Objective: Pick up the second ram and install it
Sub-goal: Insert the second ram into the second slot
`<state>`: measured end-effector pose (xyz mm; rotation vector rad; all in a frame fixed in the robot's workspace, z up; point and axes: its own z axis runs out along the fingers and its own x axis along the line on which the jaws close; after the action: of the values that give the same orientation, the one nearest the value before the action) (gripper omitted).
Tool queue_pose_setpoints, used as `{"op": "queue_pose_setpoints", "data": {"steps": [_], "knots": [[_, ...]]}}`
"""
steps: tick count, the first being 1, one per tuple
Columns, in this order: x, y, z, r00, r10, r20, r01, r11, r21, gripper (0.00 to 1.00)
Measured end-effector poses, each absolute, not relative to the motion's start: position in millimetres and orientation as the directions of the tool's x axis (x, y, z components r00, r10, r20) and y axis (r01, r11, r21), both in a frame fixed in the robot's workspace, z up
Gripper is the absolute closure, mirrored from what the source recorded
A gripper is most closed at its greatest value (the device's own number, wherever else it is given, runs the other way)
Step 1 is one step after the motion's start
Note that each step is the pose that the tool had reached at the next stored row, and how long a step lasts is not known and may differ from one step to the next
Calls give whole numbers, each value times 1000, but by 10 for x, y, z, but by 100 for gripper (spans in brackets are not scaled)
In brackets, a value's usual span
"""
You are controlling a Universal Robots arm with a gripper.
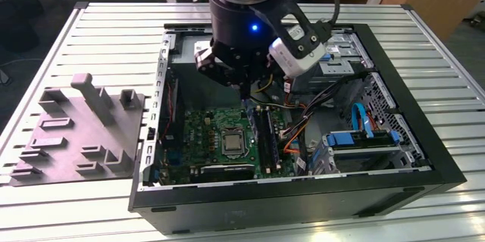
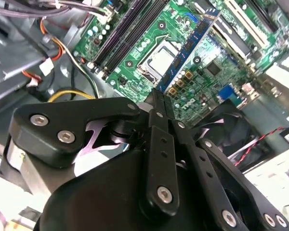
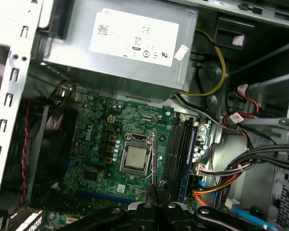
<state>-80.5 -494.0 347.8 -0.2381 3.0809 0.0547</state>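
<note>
We read this as the carrying stage. The second ram [image 2: 189, 50], a slim dark blue memory stick with a row of black chips, is pinched by one end in the black two-fingered end effector [image 2: 160, 103], whose fingers are closed tight on it. In the first wrist view the stick [image 3: 154, 159] shows edge-on. It hangs over the green motherboard [image 3: 96, 144], between the square silver processor socket [image 3: 135, 158] and the long narrow black slots [image 3: 176, 154]. It is just beside those slots and, as far as we can judge, apart from them and not seated. We judge that seating it calls for the stick's lower edge to lie parallel with a free slot and directly above it, then a straight push. We cannot tell which slot is free.

The open black computer case [image 1: 288, 205] lies on the slatted metal surface [image 1: 113, 37]. Inside it we see:
- the motherboard
- a grey boxy power supply [image 3: 130, 43]
- a black fan [image 3: 53, 144]
- bundles of black, orange and yellow cables [image 3: 231, 163]
- bright blue plastic drive brackets [image 1: 360, 140]

A grey moulded fixture [image 1: 76, 128] with raised blocks sits beside the case on the exterior view's left.
</note>
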Motion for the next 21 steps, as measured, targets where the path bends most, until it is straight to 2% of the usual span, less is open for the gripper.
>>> {"op": "queue_pose_setpoints", "data": {"steps": [6, 21], "knots": [[-805, -4940, 3458, -997, -48, -54, -50, 998, 32, 89], [-697, -4940, 3400, -998, -45, -54, -46, 998, 32, 89]]}}
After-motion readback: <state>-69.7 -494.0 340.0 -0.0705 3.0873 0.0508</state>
